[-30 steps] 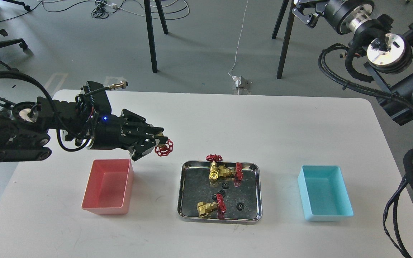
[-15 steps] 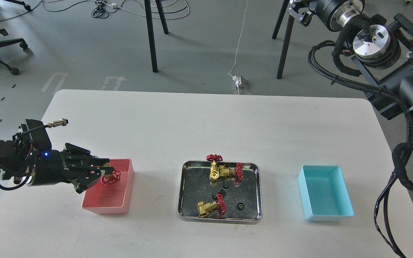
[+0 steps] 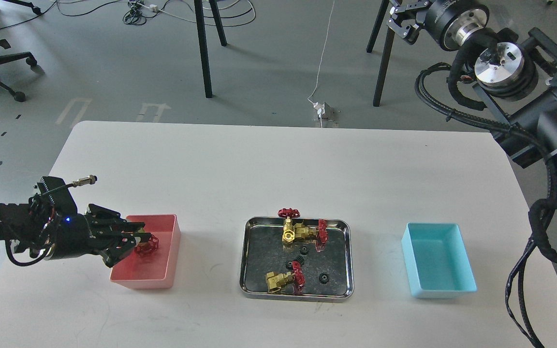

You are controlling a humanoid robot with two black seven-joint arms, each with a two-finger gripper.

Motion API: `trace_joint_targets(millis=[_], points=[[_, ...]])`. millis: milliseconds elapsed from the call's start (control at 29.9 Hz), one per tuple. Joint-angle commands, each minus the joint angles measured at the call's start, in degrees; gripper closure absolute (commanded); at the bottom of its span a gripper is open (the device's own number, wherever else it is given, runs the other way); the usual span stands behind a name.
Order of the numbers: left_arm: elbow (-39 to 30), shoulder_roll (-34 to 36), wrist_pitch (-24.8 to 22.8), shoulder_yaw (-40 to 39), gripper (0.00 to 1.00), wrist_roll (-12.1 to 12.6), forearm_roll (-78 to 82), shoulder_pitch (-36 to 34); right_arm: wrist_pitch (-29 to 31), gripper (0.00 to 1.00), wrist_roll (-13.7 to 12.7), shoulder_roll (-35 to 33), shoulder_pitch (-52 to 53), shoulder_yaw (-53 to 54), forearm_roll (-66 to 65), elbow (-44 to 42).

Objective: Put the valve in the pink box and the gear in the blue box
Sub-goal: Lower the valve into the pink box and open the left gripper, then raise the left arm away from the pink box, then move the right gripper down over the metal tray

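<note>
My left gripper [image 3: 137,241] reaches in from the left over the pink box [image 3: 144,280] and is shut on a valve [image 3: 146,246]. Its red handwheel hangs low inside the box and its brass body is mostly hidden by the fingers. Three more valves lie in the steel tray [image 3: 245,263]: two together at the back [image 3: 299,231] and one at the front [image 3: 284,281]. Three black gears [image 3: 324,278] lie among them in the tray. The blue box [image 3: 437,265] stands empty at the right. My right gripper [image 3: 401,17] is raised far up at the top right, small and dark.
The tray sits in the middle of the white table [image 3: 278,164], between the two boxes. The right arm's thick links and cables [image 3: 539,121] hang over the table's right edge. Chair and table legs stand on the floor beyond.
My left gripper carried the valve left and down from beside the tray to over the pink box, then sank lower into it. The right arm shifted slightly at the top right.
</note>
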Motion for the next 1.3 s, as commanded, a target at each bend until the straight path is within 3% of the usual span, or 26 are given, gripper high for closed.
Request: trace_joint_targets(millis=[0, 401, 568, 736, 869, 936, 1070, 1170, 1271], points=[[0.2, -0.1, 0.0, -0.3, 0.87, 0.0, 0.0, 0.3, 0.0, 0.0, 0.1, 0.0, -0.6, 0.0, 0.0, 0.1], [-0.4, -1.9, 0.0, -1.3, 0.49, 0.0, 0.0, 0.7, 0.5, 0.0, -0.3, -0.6, -1.1, -0.3, -0.2, 1.5], [-1.1, -1.0, 0.0, -3.8, 0.32, 0.0, -0.9, -0.1, 1.9, 0.0, -0.2, -1.5, -0.1, -6.7, -3.6, 3.2], [-5.0, 6.3, 0.0, -20.5, 0.28, 0.0, -6.0, -0.3, 6.4, 0.0, 0.4, -4.9, 3.9, -21.6, -31.3, 8.2], [-12.8, 10.9, -17.3, -42.0, 0.21, 0.0, -21.8, 0.6, 17.8, 0.0, 2.0, -9.8, 5.4, -30.4, -54.1, 14.6], [-17.1, 10.5, -22.0, -50.3, 0.2, 0.0, -36.1, 3.0, 23.3, 0.0, 3.4, -12.4, 5.6, -32.2, -61.8, 19.6], [-19.7, 2.8, -23.8, -62.3, 0.11, 0.0, -57.7, 8.8, 23.3, 0.0, 3.9, -14.6, 6.4, -34.5, -74.0, 28.9], [-20.0, -3.6, -23.8, -70.5, 0.11, 0.0, -59.9, 13.6, 23.3, 0.0, 4.0, -15.1, 6.7, -36.9, -86.4, 37.0], [-20.1, -10.4, -24.5, -78.3, 0.11, 0.0, -60.1, 17.4, 23.3, 0.0, 6.4, -15.0, 6.7, -42.9, -98.4, 44.1]])
